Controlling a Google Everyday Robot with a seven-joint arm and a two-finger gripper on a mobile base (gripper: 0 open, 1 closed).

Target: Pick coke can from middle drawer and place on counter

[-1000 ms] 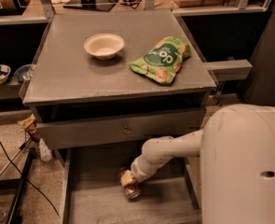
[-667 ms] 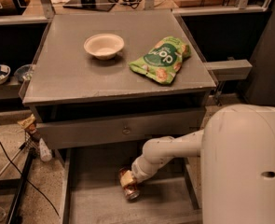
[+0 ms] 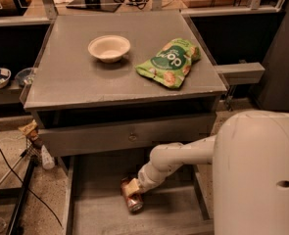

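Observation:
The coke can [image 3: 133, 201] lies on its side on the floor of the open middle drawer [image 3: 173, 214], low in the camera view. My gripper [image 3: 132, 189] reaches down from the right on the white arm and sits right on top of the can. The gripper covers the can's upper part. Above, the grey counter [image 3: 75, 77] spreads across the middle of the view.
A white bowl [image 3: 109, 48] and a green snack bag [image 3: 171, 61] rest on the counter. A shut drawer front with a small knob [image 3: 132, 137] hangs above the open drawer. My white body [image 3: 259, 175] fills the lower right. Cables and a stand sit at the left floor.

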